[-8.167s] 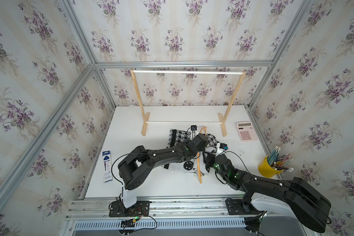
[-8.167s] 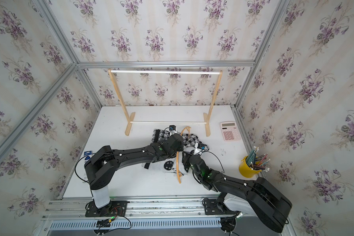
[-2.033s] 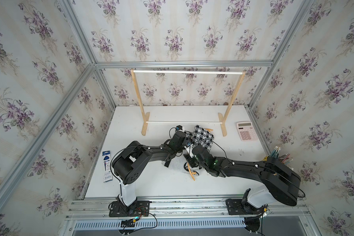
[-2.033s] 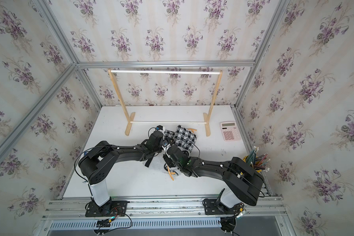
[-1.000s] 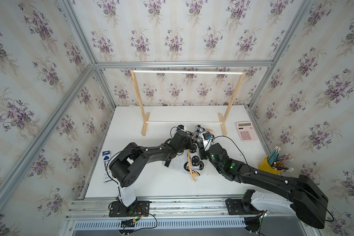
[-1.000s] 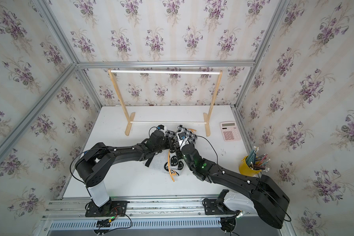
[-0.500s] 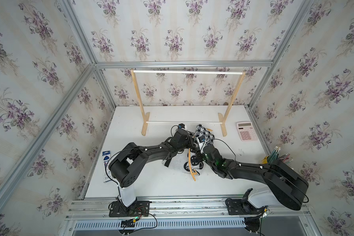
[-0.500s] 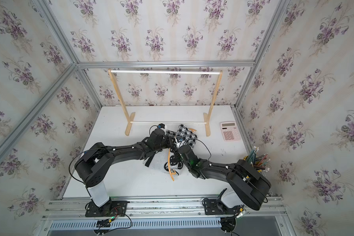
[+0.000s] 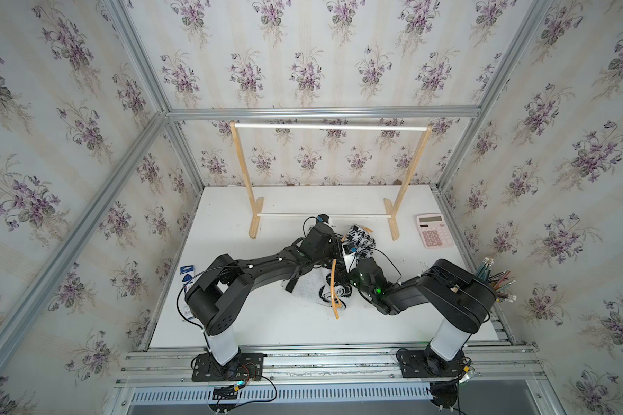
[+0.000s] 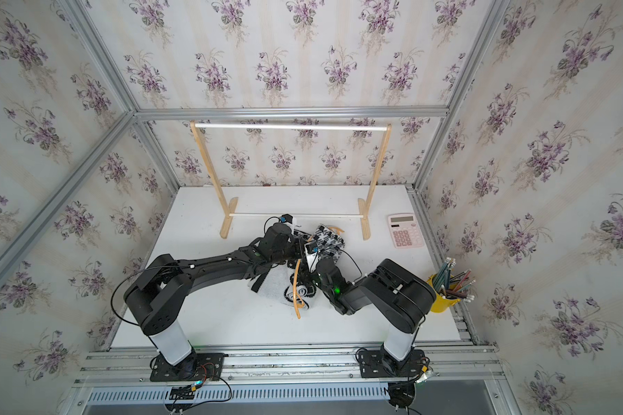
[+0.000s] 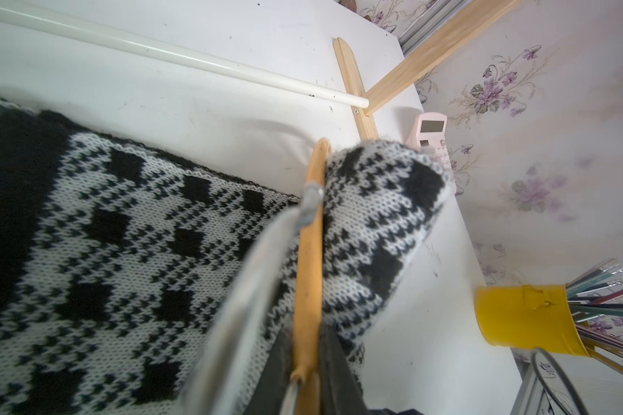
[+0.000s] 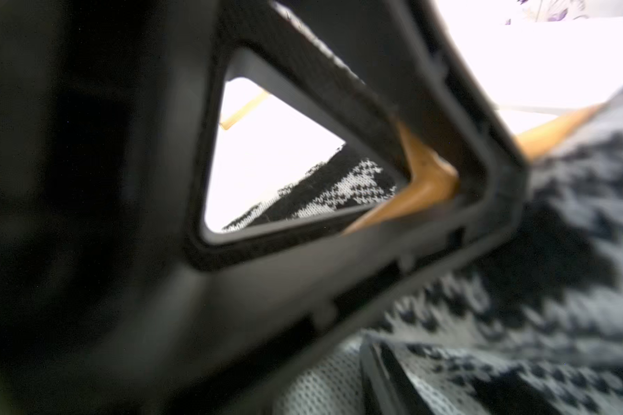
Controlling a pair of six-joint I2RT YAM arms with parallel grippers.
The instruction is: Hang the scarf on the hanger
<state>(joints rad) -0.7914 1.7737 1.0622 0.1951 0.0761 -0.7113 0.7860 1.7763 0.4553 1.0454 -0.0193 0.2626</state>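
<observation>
Scarf (image 9: 362, 239) bunched mid-table, right where both arms meet: its checked half is draped up over the hanger (image 9: 335, 284), its pale half with the black faces lies flat on the table (image 9: 277, 330) on the near side of both pincers. The hanger is a thin wooden curve running from the checked hump down across the pale cloth, its far tip poking out behind the hump. The left pincer (image 9: 333, 248) is clamped tight on the hanger at its hook; in the left wrist view the wood (image 11: 308, 258) runs straight out from between its fingers, with the checked cloth folded over it just ahead. The right pincer (image 9: 346, 264) sits just beside the left one, pressed in among the cloth; whether it is open or closed I cannot tell. Beyond both pincers stands the rack (image 9: 330, 126); off past the right one, a pink calculator (image 9: 434, 230) and a yellow pencil cup (image 10: 446, 296).
</observation>
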